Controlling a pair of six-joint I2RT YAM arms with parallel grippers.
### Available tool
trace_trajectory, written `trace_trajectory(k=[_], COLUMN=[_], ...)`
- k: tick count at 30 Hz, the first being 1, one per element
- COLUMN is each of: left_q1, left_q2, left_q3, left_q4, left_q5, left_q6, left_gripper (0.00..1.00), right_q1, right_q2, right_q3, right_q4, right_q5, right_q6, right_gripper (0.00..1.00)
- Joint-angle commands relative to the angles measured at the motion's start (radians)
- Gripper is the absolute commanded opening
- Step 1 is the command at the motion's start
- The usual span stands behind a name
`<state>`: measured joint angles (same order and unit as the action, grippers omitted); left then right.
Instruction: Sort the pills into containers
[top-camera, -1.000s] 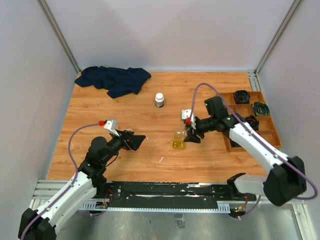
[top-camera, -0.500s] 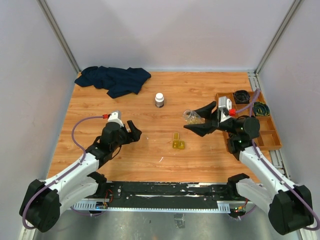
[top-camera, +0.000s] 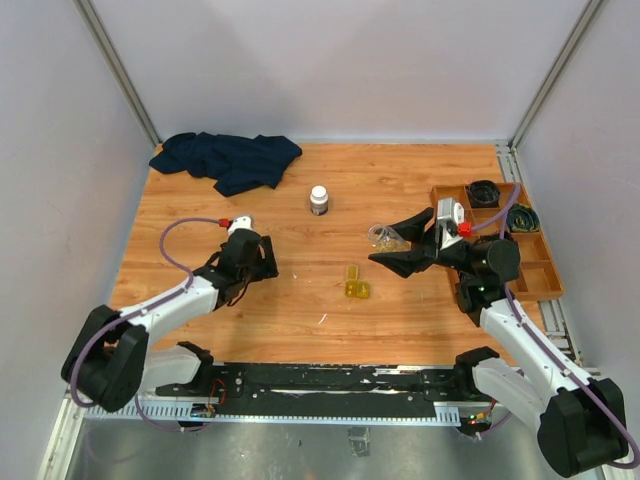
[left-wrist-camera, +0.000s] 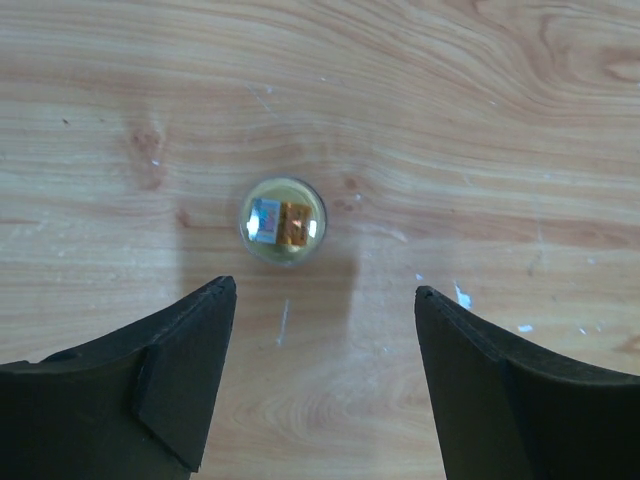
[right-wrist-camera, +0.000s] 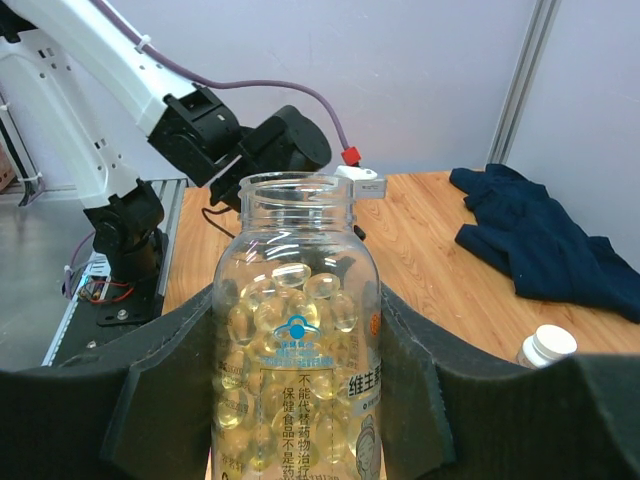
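Observation:
A round amber-tinted bottle cap lies flat on the wood, seen from above, with something orange and blue inside. My left gripper (left-wrist-camera: 325, 290) points down just short of it, open and empty. In the top view that gripper (top-camera: 256, 258) hides the cap. The small yellow case (top-camera: 355, 286) lies on the table middle. My right gripper (right-wrist-camera: 300, 330) is shut on an uncapped clear bottle (right-wrist-camera: 297, 300) full of yellow softgel pills. It holds the bottle (top-camera: 384, 236) above the table, right of the case.
A white-capped bottle (top-camera: 319, 200) stands behind the case; it also shows in the right wrist view (right-wrist-camera: 545, 345). A dark blue cloth (top-camera: 228, 160) lies at the far left. A brown compartment tray (top-camera: 530, 268) with dark items sits at the right edge.
My right gripper lifted the pill bottle away from the yellow case, almost straight up. My left gripper sank and turned down over the cap.

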<state>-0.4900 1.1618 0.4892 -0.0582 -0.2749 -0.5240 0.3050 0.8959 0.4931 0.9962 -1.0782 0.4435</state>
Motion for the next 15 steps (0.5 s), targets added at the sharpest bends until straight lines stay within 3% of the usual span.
trace_trajectory(k=[1, 8, 15], left_q1=[0.007, 0.008, 0.018], left_q2=[0.110, 0.259, 0.319], left_q3=[0.084, 0.165, 0.187], left_q4=[-0.025, -0.056, -0.044], left_q5=[-0.130, -0.194, -0.185], left_q6=[0.036, 0.042, 0.046], left_gripper=[0.72, 0.59, 0.58], right_q1=[-0.031, -0.032, -0.034], right_q2=[-0.005, 0.001, 0.002], right_q3=[-0.007, -0.007, -0.008], right_q4=[0.006, 0.001, -0.002], right_q5=[0.000, -0.006, -0.005], right_q6=[-0.030, -0.035, -0.035], right_gripper=[0.01, 0.01, 0.01])
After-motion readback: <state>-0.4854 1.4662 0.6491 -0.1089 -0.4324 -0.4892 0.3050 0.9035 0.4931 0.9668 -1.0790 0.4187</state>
